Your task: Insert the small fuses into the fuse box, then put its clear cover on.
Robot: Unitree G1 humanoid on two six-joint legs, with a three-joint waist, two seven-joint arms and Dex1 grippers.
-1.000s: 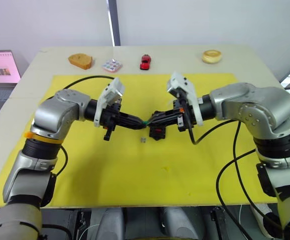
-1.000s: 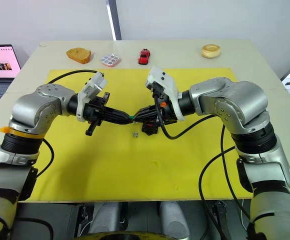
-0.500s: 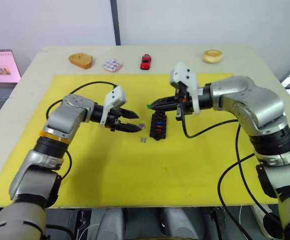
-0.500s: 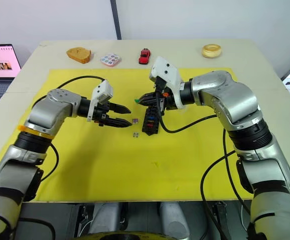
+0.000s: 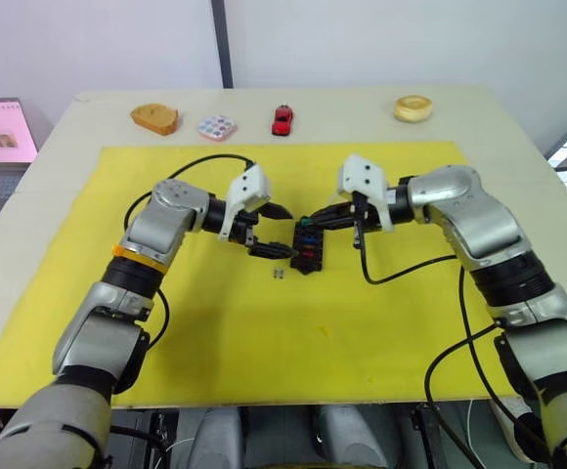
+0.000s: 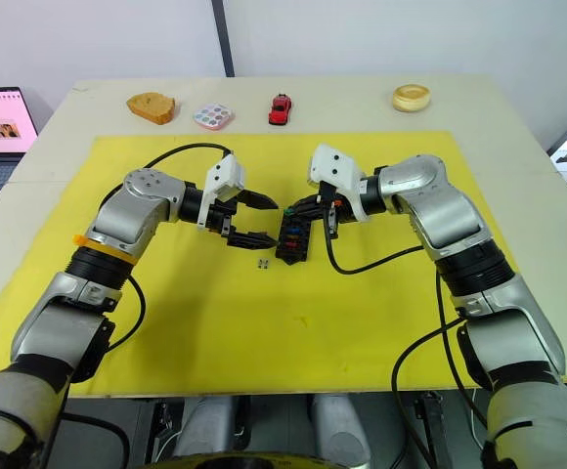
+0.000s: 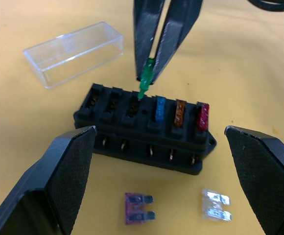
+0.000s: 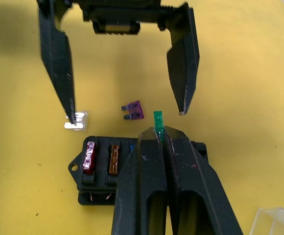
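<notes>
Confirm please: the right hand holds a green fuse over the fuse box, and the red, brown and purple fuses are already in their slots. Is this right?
Not quite. The right hand does hold the green fuse over the fuse box, but the seated fuses are red, brown and blue. The purple fuse lies loose on the mat beside the box, as the left wrist view shows.

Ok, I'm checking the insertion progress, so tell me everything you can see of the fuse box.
The fuse box is a small black plastic block lying flat on the yellow mat, uncovered. One row of slots holds a blue, a brown and a red fuse side by side; three slots beside them look empty. Metal tabs show along its side, and a mounting ear at one end. The right gripper holds a green fuse at the next empty slot.
</notes>
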